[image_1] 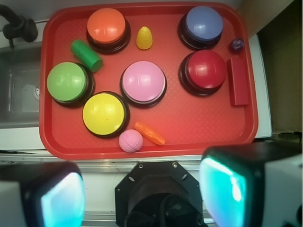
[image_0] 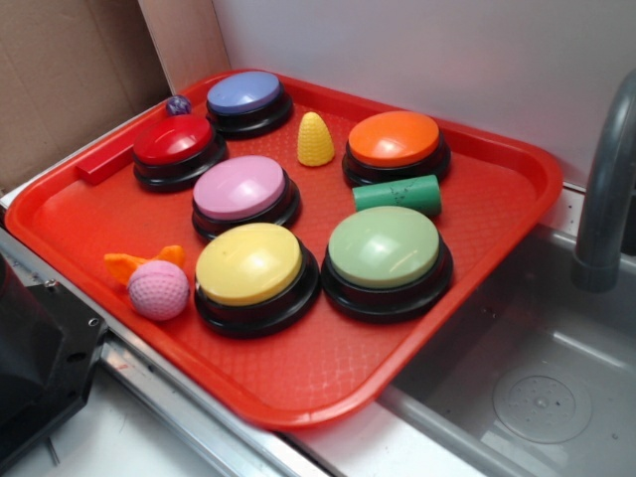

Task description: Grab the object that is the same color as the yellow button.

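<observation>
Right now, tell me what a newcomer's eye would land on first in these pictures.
First the bright red tray beside a sink, filled with six big dome buttons. The yellow button sits at its near edge next to the green button. Small toys lie between them: a yellow corn cob near the orange button and a pink ball by the yellow one.

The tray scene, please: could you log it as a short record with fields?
surface: red tray beside a sink
target: yellow corn toy, upright between the orange button and blue button
colour match: yellow button, at the tray's front
other buttons: green, pink, red, orange, blue
loose items: green cylinder, pink ball, carrot toy, red block
gripper: open, above the tray's front edge, holding nothing
</observation>
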Motion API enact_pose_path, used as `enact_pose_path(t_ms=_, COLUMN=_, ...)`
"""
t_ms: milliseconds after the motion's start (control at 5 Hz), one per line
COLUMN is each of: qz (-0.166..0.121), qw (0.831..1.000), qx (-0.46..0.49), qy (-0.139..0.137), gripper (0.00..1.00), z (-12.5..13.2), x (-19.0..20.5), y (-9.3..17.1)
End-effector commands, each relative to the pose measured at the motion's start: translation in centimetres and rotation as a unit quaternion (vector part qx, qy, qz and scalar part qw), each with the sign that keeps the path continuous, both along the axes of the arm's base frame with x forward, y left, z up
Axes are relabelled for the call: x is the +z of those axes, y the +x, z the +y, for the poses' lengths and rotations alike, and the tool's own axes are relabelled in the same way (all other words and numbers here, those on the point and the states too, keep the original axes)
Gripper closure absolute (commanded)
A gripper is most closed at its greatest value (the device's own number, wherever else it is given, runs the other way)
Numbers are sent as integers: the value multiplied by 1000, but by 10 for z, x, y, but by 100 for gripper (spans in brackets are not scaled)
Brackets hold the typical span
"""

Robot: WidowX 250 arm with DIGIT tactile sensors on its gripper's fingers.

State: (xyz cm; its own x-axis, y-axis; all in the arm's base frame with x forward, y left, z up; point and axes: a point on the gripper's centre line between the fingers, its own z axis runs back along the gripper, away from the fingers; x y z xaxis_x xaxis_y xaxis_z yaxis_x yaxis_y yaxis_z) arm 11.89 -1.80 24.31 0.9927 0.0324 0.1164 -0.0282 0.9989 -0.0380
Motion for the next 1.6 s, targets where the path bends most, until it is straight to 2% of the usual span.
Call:
enact_pose_path(t_ms=0, qz=0, qw=1000, qx=0, qy=0, gripper=0, z=0, x=0, y=0)
enact_pose_path(t_ms=200, qz=-12, qw=999, qx=-24, qy=18, gripper=0, z=7, x=-12, y=15)
enact_pose_path(t_ms=600, qz=-69, qw=986, qx=-137, qy=59, gripper=0, z=22, x=-47, y=83)
enact_pose_path(t_ms=800, qz=-82, qw=981, qx=-170, qy=47, gripper=0, z=27, x=-64, y=114)
enact_pose_path(t_ms=1000, qz=-113, qw=959, qx=-260, qy=8, gripper=0, z=22, x=-98, y=155)
enact_pose_path(t_ms=1200, qz=-139, qw=953, qx=-271, qy=-7, gripper=0, z=23, x=-120, y=173)
enact_pose_path(t_ms=1400, qz=-130, qw=953, qx=-274, qy=12, gripper=0, z=25, x=-144, y=196)
